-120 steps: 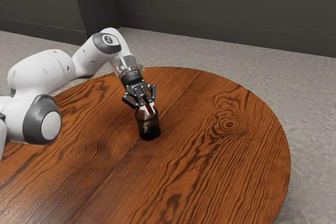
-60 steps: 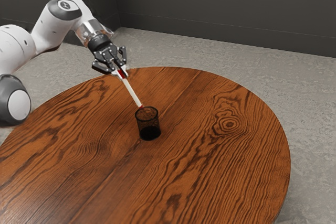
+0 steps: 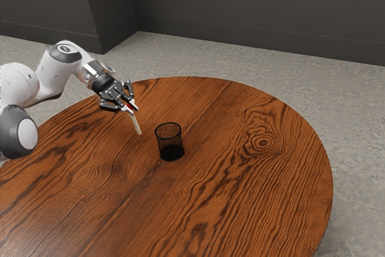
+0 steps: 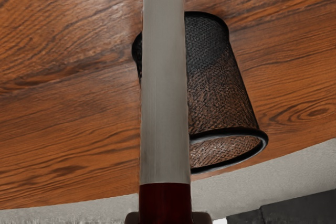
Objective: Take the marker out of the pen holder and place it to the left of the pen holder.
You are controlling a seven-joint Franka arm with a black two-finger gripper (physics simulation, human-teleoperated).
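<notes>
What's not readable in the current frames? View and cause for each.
- Marker's lower end: wrist view, cut off by the picture's edge.
- Whether that end touches the table: exterior view, too small.
- Part of pen holder: wrist view, hidden behind marker.
- Arm's base: exterior view, cut off by left edge.

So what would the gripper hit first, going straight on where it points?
Probably the table, marker end first, though the pen holder stands near the line of the gripper and depth is unclear.
</notes>
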